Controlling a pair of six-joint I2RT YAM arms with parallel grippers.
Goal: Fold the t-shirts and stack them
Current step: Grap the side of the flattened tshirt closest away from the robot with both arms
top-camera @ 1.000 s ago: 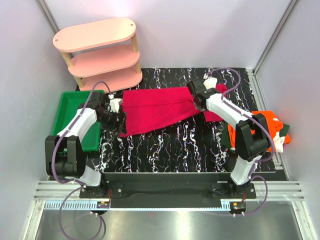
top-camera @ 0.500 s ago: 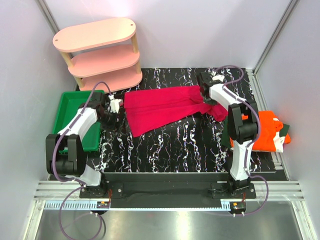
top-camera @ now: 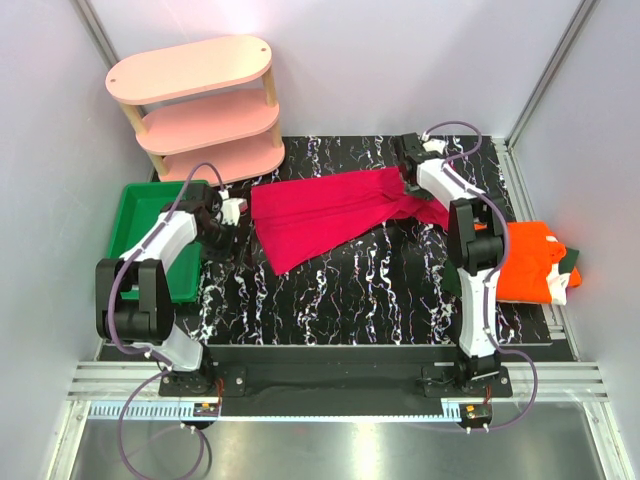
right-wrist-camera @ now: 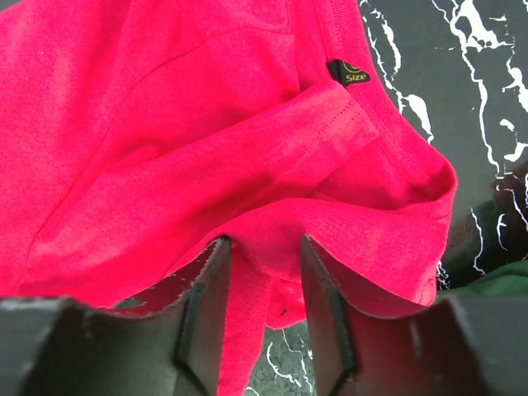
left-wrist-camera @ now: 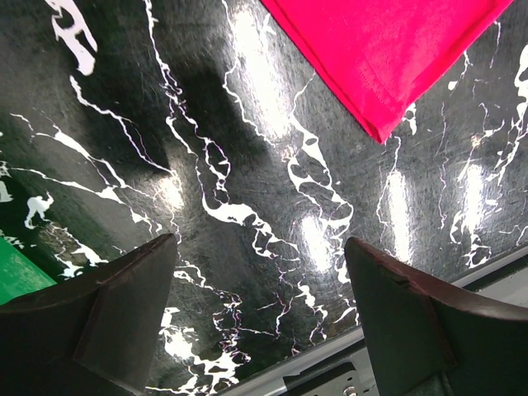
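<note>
Three t-shirts are on the marbled tabletop [top-camera: 350, 290]. One crimson t-shirt [top-camera: 330, 210] lies spread from the centre toward 12 o'clock, and one orange t-shirt [top-camera: 525, 262] at 3 o'clock covers a dark green t-shirt [top-camera: 572, 256], of which only the edges show. The right gripper [right-wrist-camera: 264, 243] is narrowly parted at the crimson collar with a fold between its fingers. The left gripper [left-wrist-camera: 260, 243] gapes wide and empty over bare marble beside the one green tray [top-camera: 150, 215] at 9 o'clock.

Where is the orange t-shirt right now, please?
In the top view, the orange t-shirt lies at the table's right edge, atop a dark green shirt.
</note>
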